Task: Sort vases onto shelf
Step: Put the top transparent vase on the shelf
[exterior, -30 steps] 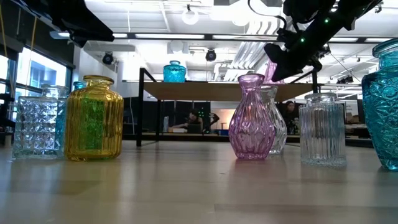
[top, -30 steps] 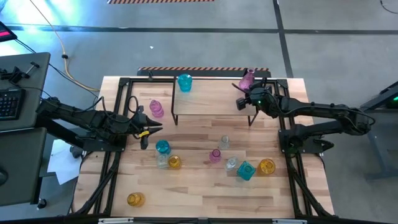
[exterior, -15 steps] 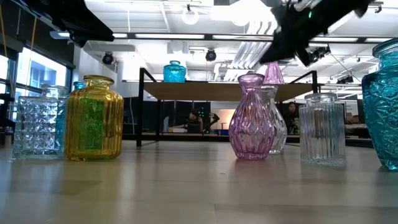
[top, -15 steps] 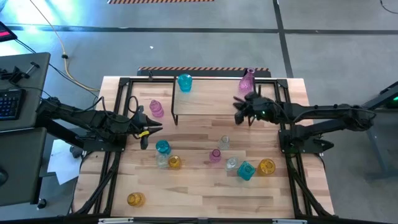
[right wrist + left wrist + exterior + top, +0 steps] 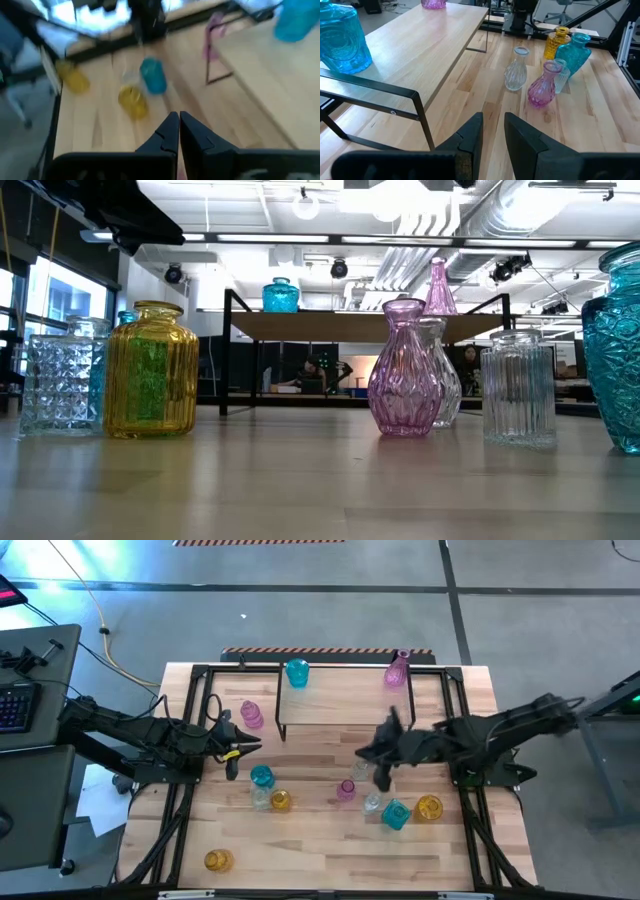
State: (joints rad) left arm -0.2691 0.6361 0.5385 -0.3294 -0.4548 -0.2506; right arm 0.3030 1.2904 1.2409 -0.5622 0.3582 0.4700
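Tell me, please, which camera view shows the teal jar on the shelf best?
The left wrist view: the teal jar is large and close on the shelf. The high view shows it small from above, the low view far off, and the right wrist view only a blur.

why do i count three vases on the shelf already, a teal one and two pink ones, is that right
Not quite: the shelf holds two vases, not three. The high view shows one teal vase at its left end and one pink vase at its right end. The other pink vases stand on the table.
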